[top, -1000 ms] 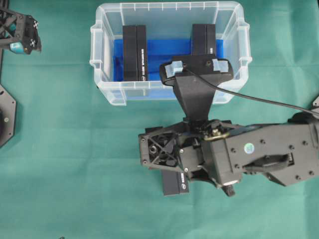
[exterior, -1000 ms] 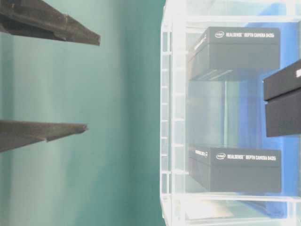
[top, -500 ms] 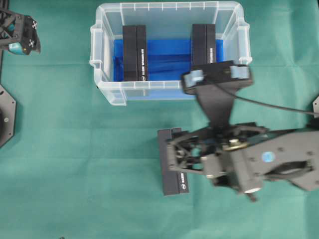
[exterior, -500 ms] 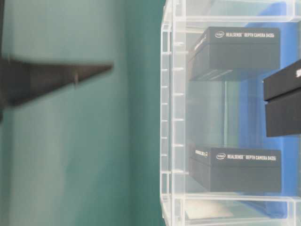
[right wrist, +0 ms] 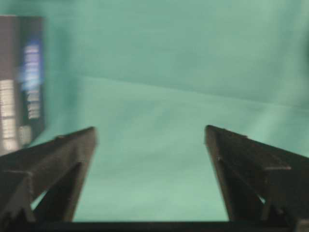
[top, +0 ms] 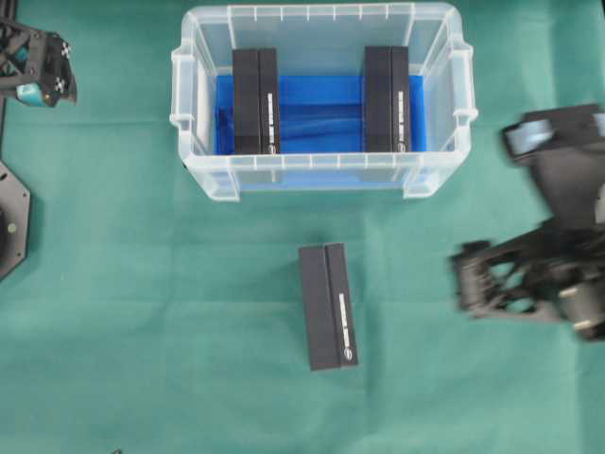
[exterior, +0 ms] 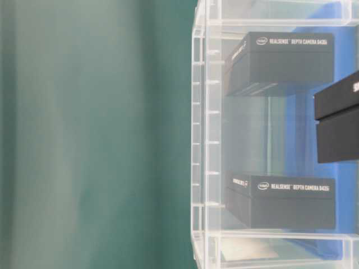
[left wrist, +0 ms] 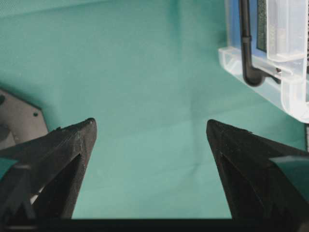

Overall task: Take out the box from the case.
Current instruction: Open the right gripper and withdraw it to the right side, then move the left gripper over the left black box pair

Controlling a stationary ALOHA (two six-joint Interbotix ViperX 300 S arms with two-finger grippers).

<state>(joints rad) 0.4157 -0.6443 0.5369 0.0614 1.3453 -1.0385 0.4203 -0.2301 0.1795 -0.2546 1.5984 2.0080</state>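
The clear plastic case (top: pixel 319 174) with a blue liner stands at the back middle. Two black boxes stand in it, one at the left (top: pixel 256 99) and one at the right (top: pixel 387 97). They also show in the table-level view (exterior: pixel 286 59) (exterior: pixel 286 199). A third black box (top: pixel 329 305) lies flat on the green cloth in front of the case. My right gripper (top: pixel 462 282) is open and empty, blurred, well to the right of that box. The box shows at the left edge of the right wrist view (right wrist: pixel 21 77). My left gripper (top: pixel 55 68) is open and empty at the far left.
Green cloth covers the table. A corner of the case (left wrist: pixel 289 72) shows at the upper right of the left wrist view. A black mount plate (top: pixel 11 222) sits at the left edge. Another black box edge (exterior: pixel 336 120) shows at the right of the table-level view.
My right arm has pulled away to the right, off the box on the cloth, with its jaws open. The box stays where it lay. The fingers have left the table-level view.
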